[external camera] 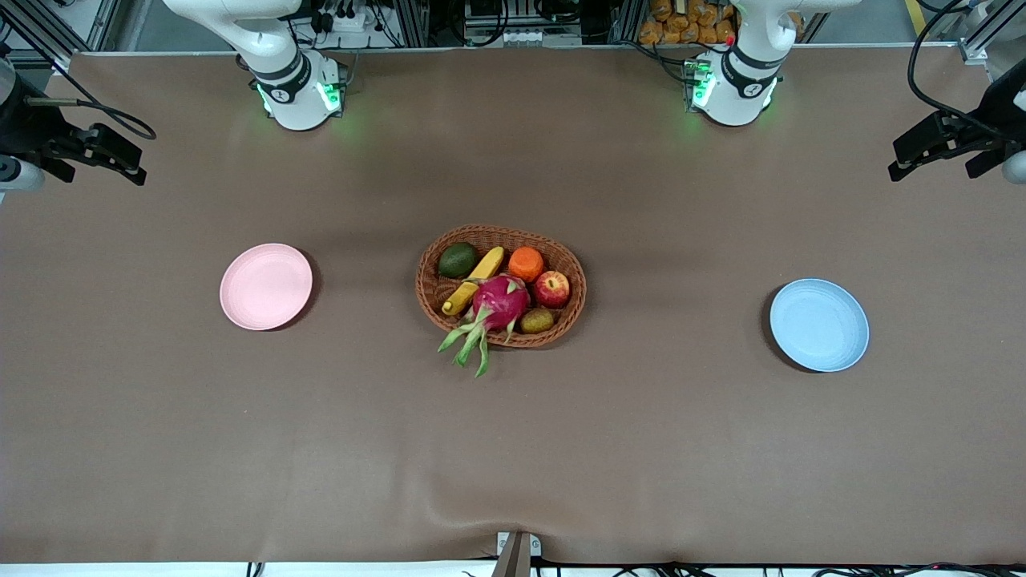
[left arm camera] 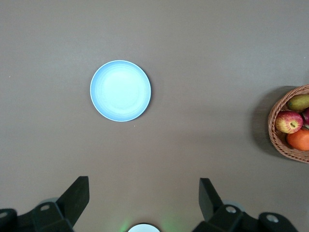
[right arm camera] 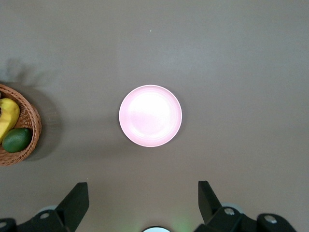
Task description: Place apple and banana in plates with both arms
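The apple (external camera: pixel 551 289) and the banana (external camera: pixel 474 280) lie in a brown wicker basket (external camera: pixel 501 232) at the table's middle. The pink plate (external camera: pixel 266 286) lies empty toward the right arm's end, the blue plate (external camera: pixel 819 324) empty toward the left arm's end. My right gripper (external camera: pixel 104 164) hangs high at the right arm's end, open and empty; its wrist view shows the pink plate (right arm camera: pixel 150 116) and the banana (right arm camera: pixel 7 117). My left gripper (external camera: pixel 934 164) hangs high at the left arm's end, open and empty; its wrist view shows the blue plate (left arm camera: pixel 120 91) and the apple (left arm camera: pixel 288 122).
The basket also holds a magenta dragon fruit (external camera: pixel 500 301), an orange (external camera: pixel 526 264), a green avocado (external camera: pixel 458 260) and a small brown fruit (external camera: pixel 537 320). The dragon fruit's green leaves hang over the basket's rim. Brown cloth covers the table.
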### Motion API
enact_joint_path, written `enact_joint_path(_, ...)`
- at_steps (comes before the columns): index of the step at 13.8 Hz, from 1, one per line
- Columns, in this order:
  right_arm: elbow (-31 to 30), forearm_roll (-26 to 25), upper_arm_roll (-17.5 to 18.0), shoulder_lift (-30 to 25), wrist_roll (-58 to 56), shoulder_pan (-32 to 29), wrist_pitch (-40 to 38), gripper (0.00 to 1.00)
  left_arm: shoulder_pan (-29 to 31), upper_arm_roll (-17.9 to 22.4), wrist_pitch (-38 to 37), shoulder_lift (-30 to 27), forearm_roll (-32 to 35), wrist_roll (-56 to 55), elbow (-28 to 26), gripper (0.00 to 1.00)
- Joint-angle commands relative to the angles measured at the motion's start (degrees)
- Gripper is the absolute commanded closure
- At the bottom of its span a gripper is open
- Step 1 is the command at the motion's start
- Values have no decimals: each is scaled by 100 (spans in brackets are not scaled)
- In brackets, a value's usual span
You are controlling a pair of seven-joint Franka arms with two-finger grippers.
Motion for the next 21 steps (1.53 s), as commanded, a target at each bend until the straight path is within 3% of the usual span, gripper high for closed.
enact_joint_path(1, 542, -15, 57, 61, -434, -50, -256, 0, 5, -3, -16, 12, -87, 48, 20, 0)
enact_joint_path(6, 739, -6, 49, 352, -454, -85, -196, 0, -12, -3, -25, 29, -96, 49, 28, 0)
enact_joint_path(21, 879, -15, 84, 335, -454, -23, -381, 0, 14, -3, -60, 82, -104, 75, -15, 0)
